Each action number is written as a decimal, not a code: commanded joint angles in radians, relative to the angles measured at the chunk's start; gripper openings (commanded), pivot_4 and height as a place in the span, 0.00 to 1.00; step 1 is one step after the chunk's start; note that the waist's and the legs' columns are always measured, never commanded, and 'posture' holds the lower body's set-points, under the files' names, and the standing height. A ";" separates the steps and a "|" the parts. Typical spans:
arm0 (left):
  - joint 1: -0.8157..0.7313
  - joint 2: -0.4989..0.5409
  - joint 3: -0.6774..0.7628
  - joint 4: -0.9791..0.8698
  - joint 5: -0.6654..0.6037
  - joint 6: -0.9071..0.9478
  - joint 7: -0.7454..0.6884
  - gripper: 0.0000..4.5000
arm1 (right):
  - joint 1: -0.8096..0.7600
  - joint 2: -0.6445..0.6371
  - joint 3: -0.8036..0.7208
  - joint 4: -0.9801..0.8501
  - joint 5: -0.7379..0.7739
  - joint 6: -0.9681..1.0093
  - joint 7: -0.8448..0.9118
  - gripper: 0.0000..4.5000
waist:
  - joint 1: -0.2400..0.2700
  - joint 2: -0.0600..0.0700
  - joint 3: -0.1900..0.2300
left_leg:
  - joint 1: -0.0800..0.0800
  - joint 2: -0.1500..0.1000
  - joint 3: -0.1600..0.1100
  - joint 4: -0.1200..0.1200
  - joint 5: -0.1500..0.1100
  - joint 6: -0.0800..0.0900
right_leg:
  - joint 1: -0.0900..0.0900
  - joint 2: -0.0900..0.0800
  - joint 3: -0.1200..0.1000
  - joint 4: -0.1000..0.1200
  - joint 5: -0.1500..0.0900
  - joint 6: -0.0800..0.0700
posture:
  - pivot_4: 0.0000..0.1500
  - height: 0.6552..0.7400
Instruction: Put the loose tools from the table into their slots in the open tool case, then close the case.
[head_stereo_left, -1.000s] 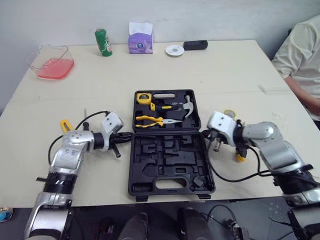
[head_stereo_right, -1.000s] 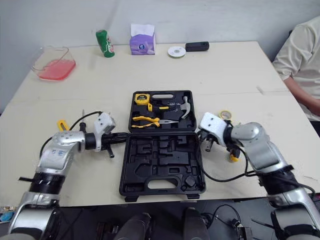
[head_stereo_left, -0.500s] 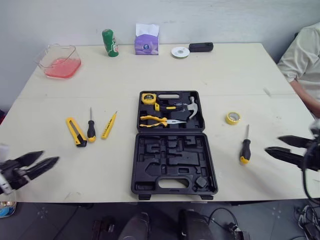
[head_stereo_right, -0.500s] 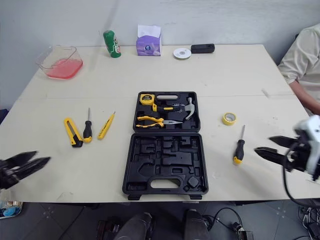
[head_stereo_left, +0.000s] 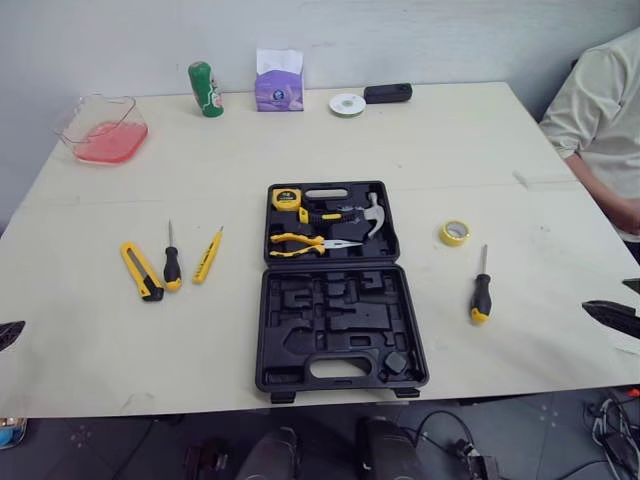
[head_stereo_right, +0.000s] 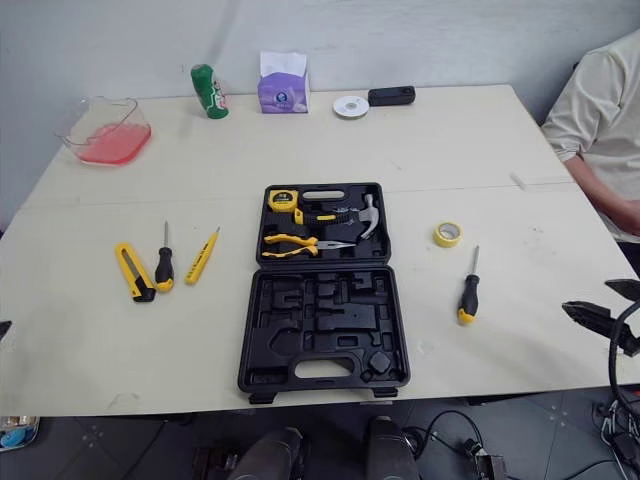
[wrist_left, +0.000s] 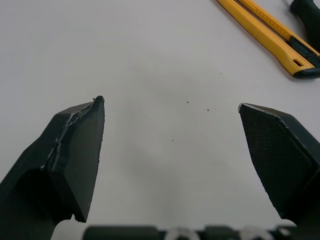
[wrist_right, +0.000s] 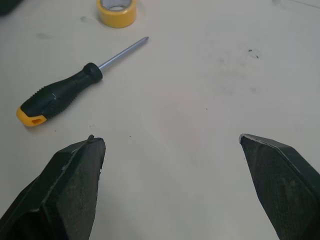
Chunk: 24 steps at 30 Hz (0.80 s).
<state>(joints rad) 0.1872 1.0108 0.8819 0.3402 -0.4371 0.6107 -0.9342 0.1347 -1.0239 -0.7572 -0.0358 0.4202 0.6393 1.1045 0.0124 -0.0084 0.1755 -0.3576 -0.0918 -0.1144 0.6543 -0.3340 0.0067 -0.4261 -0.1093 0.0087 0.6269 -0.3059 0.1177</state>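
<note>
Pale beige table (head_stereo_left: 450, 150) against a plain grey wall, with a person in a light shirt (head_stereo_left: 605, 110) at the far right corner.

Head camera first. Smack in the middle, an open black plastic tool case (head_stereo_left: 340, 325) lying flat. Far half already loaded with tape measure, pliers and hammer, near half all bare moulded slots. Off to the robot's left of it, three loose bits side by side: yellow-and-black utility knife (head_stereo_left: 141, 271), small black-handled screwdriver (head_stereo_left: 171, 267), slim yellow tester pen (head_stereo_left: 207, 256). Off to the right, a yellow tape roll (head_stereo_left: 455, 232) and, just nearer, a black screwdriver with a yellow butt (head_stereo_left: 480, 290), shaft pointing away from the robot, handle toward it. Right gripper (head_stereo_right: 588, 297) way out at the table's right edge, well apart from that screwdriver, which lies over to the gripper's left and a touch farther out.

Left wrist cam: left gripper (wrist_left: 170, 102) spread wide over bare table, nothing in between. Utility knife and small screwdriver handle ahead, off to one side, slanting across the line of the fingers.

Right wrist cam: fingers wide apart here too, empty. Yellow-butt screwdriver ahead but off toward one finger rather than in the gap, lying slantwise, butt end closest, tape roll just past the tip.

Guessing right arm for that one, nearer by far. Probably means swinging in toward the case and turning the wrist to close across the handle, not along it.
</note>
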 joint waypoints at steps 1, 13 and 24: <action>-0.024 -0.024 -0.006 -0.165 -0.061 0.093 0.047 1.00 | -0.036 -0.010 0.006 -0.092 0.058 0.029 -0.015 0.99 | 0.000 0.000 0.000 | 0.000 0.000 0.000 0.000 0.000 0.000 | 0.000 0.000 0.000 0.000 0.000 0.000 | 1.00 1.00; -0.374 -0.121 -0.199 -0.579 -0.153 0.757 0.486 1.00 | -0.443 0.028 0.316 -0.442 0.417 0.281 -0.159 0.99 | 0.000 0.000 0.001 | -0.002 0.001 -0.001 0.003 -0.001 -0.001 | -0.001 0.002 -0.001 0.001 0.000 0.000 | 1.00 1.00; -0.749 -0.408 -0.362 -0.663 0.030 1.004 0.857 1.00 | -0.723 0.192 0.653 -0.554 0.510 0.263 -0.178 0.99 | 0.011 -0.006 -0.001 | -0.012 0.001 -0.002 0.014 -0.002 -0.001 | -0.006 0.006 -0.004 0.002 0.003 0.004 | 1.00 1.00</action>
<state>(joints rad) -0.5455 0.6045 0.5224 -0.2969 -0.4351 1.6153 -0.1111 -0.5678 -0.8344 -0.1035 -0.5626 0.9262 0.9307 0.9245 0.0230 -0.0140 0.1748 -0.3700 -0.0908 -0.1162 0.6682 -0.3365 0.0054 -0.4321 -0.1032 0.0040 0.6288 -0.3023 0.1222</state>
